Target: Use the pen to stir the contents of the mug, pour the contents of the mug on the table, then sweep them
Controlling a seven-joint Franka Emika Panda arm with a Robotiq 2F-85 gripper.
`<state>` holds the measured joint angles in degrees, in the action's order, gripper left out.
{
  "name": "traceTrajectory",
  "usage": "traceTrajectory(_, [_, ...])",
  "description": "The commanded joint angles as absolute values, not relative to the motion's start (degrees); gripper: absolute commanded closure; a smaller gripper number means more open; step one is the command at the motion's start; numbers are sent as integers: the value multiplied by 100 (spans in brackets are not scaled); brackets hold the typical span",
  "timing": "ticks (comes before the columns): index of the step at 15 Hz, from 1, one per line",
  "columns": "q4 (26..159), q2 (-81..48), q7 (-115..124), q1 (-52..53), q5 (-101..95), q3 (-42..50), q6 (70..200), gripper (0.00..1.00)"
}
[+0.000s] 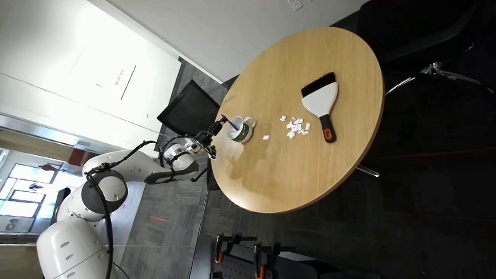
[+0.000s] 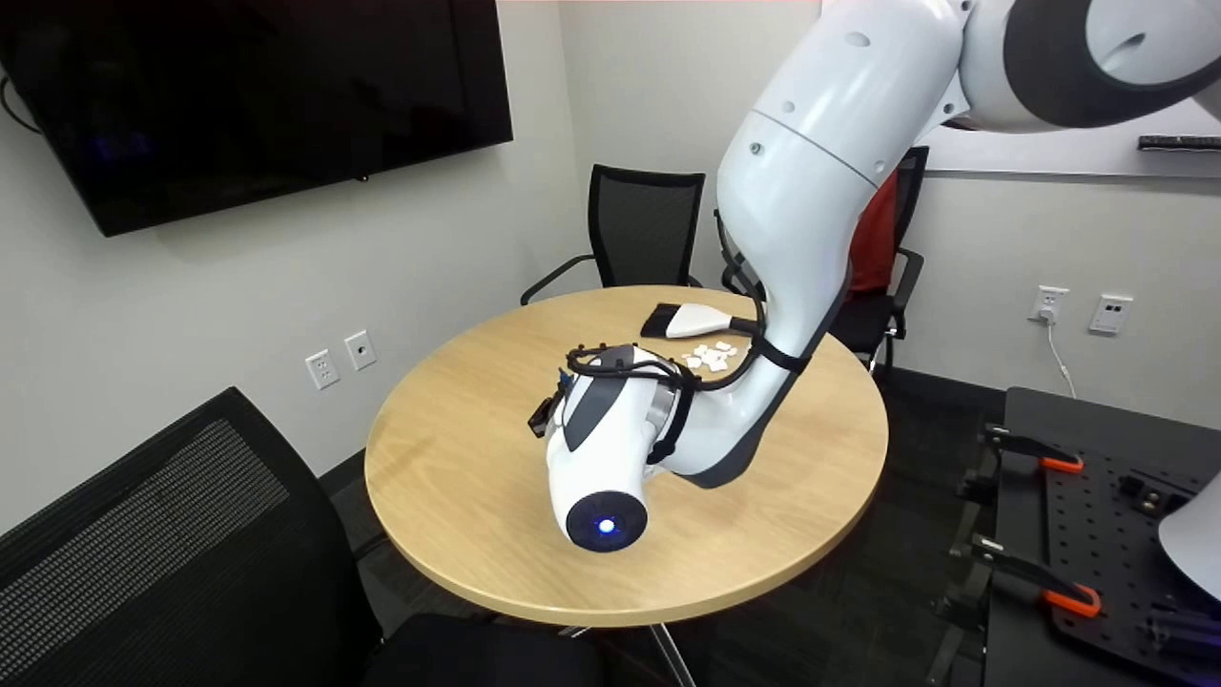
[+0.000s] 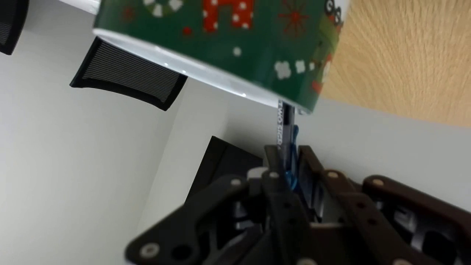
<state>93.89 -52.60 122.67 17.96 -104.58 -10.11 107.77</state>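
Clock face laid over the round table as seen in an exterior view, twelve at the top. The mug, white with a green printed band, stands upright at about nine o'clock, near the edge, its handle pointing between one and two. The gripper is clamped on the pen, whose far end is inside the mug. The arm reaches in from about eight. White crumbs lie loosely clustered near the clock's centre, plus a single crumb set apart, between cluster and mug. Whether more crumbs lie inside the mug: cannot tell. The brush lies near the cluster, toward two, with black bristles facing eleven and handle pointing between five and six. Dark chair beyond the table's edge, at nine. Crumbs and brush appear in both exterior views, pen and gripper close up in the wrist view.
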Motion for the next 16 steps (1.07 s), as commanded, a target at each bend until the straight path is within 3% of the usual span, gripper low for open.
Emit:
traceTrajectory(1, [9774,-4970,12107,1733,-10451,-1093,10823,96])
traceTrajectory(16, [10162,-4656,12222,1754,-10022,-1065,9814,96])
